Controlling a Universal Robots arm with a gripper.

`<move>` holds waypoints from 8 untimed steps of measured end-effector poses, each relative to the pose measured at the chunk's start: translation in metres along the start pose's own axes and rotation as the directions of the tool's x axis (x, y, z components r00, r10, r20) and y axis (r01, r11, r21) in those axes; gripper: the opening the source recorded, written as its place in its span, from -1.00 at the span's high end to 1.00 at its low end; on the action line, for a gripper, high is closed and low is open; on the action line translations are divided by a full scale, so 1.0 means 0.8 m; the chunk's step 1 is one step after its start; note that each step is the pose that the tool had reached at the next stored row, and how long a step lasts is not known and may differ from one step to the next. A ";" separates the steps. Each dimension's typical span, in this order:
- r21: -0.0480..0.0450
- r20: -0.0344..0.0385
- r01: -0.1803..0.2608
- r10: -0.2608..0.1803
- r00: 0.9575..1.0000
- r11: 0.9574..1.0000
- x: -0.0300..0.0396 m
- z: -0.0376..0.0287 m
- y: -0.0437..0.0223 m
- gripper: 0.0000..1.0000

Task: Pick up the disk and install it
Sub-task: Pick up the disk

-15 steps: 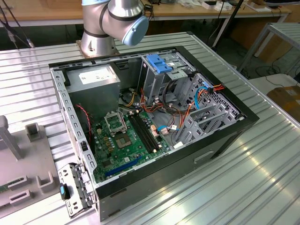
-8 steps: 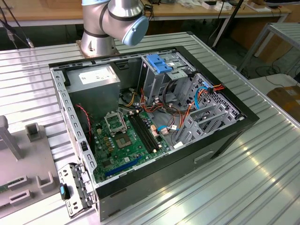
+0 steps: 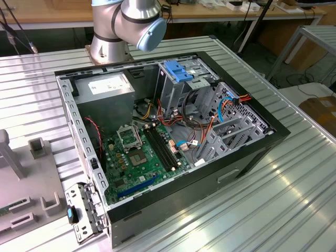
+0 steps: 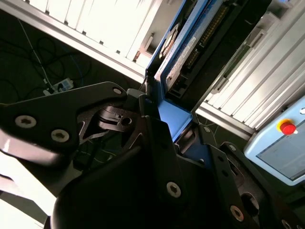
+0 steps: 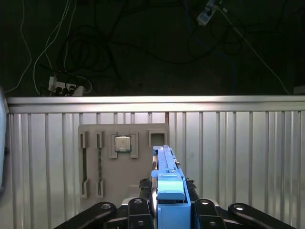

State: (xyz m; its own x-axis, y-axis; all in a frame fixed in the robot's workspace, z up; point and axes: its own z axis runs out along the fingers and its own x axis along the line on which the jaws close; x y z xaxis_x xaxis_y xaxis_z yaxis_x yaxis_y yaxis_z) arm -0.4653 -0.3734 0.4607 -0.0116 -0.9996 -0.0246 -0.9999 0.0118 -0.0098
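Holding the disk (image 5: 166,164) in the gripper (image 5: 170,213), closed down tight onto its blue-railed end. Suspending it edge-on above the ribbed table (image 5: 238,157), near the grey fixture plate (image 5: 119,176). Risking a pivot or slip, gripping smooth plastic at one end only. Risking a snag on loose cables (image 3: 227,105) when approaching the drive cage (image 3: 170,94), far right in the case (image 3: 252,157) by the exterior view. Also risking a jam if entering tilted.

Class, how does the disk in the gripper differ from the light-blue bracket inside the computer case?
The disk is clamped in the gripper outside the case; the bracket sits inside it. The disk is dark with blue rails; the bracket is all blue. Both show blue plastic.
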 end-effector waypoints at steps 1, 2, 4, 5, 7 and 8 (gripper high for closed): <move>0.000 0.000 0.000 0.000 1.000 1.000 -0.0001 -0.0022 0.0000 0.25; 0.000 0.000 0.000 0.000 1.000 1.000 -0.0001 -0.0033 0.0000 0.25; 0.000 0.000 0.000 0.000 1.000 1.000 -0.0002 -0.0070 -0.0001 0.25; 0.000 0.000 0.000 0.000 1.000 1.000 -0.0002 -0.0086 -0.0001 0.25; 0.000 0.000 0.000 0.000 1.000 1.000 -0.0003 -0.0129 -0.0001 0.25; 0.000 0.000 0.000 0.000 1.000 1.000 -0.0004 -0.0146 -0.0002 0.25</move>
State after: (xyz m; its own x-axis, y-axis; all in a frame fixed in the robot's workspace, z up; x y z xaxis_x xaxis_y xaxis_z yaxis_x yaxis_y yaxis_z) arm -0.4653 -0.3734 0.4724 -0.0116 -0.9996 -0.0246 -0.9999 0.0119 -0.0093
